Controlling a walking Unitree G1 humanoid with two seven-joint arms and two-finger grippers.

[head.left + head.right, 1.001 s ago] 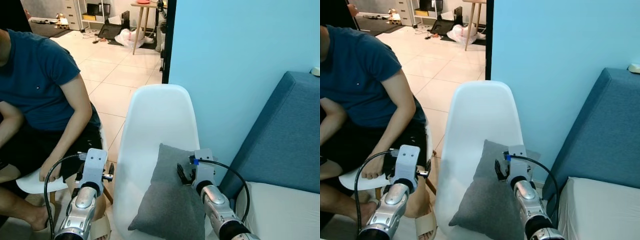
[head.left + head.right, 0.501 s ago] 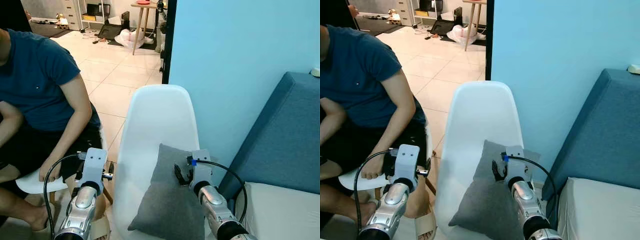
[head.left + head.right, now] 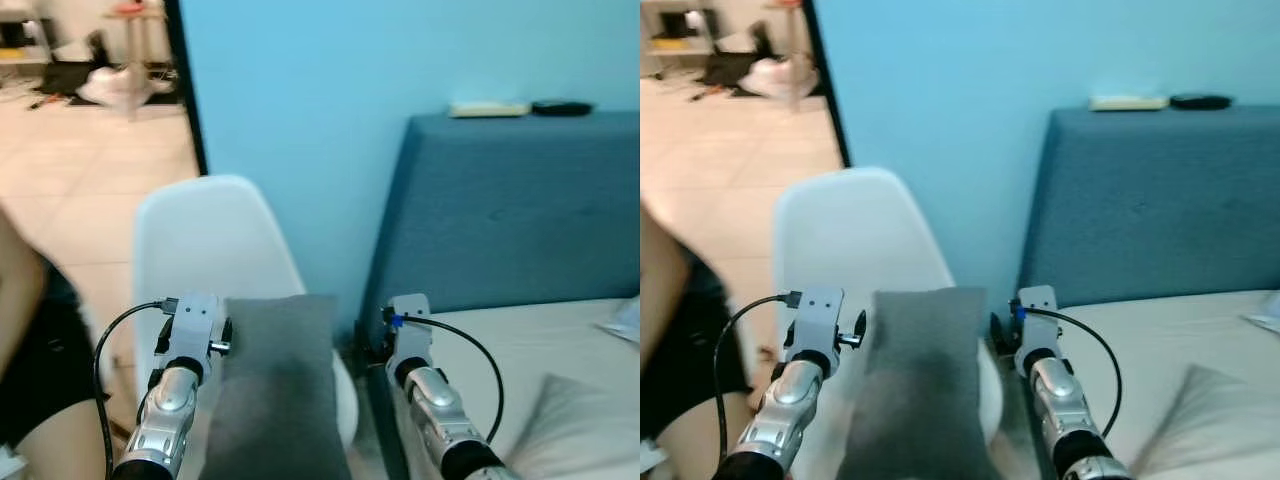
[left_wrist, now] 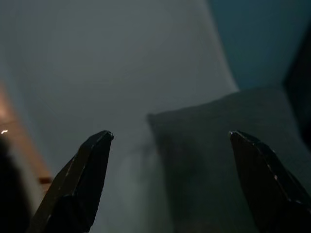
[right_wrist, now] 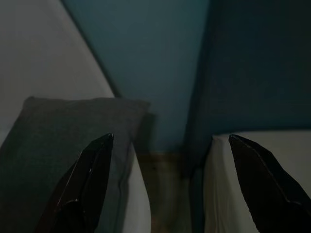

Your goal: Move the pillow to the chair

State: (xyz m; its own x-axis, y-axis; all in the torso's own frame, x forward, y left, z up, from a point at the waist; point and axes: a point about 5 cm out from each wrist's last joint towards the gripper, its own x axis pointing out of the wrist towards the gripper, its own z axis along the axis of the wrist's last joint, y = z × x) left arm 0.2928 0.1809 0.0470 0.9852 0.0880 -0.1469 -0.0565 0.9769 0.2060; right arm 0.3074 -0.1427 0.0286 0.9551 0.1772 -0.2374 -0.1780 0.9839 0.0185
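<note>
Pillow [image 3: 275,385] first: it is gray, soft-looking and shaped like a long rectangle, and it rests on the chair [image 3: 205,240], leaning on the chair's back. I see it between my two arms. The chair is white, smooth and hard, with a rounded top like a shell.

Biggest of all is the blue wall [image 3: 330,90], flat and plain. Next is the bed [image 3: 1160,200], with a dark blue, cloth-like headboard, and it has a pale, smooth mattress. A light gray cushion [image 3: 1200,415] lies on that mattress near the corner. On top of the headboard sit a flat pale thing [image 3: 488,109] and a flat dark thing [image 3: 562,106]; I cannot tell what they are.

My left gripper [image 4: 170,182] is spread wide, holding nothing, with the pillow's edge and the chair in front of it. My right gripper [image 5: 170,182] is spread wide too, holding nothing, between the pillow and the bed.

A person's leg in dark shorts [image 3: 35,370] is beside the chair.
</note>
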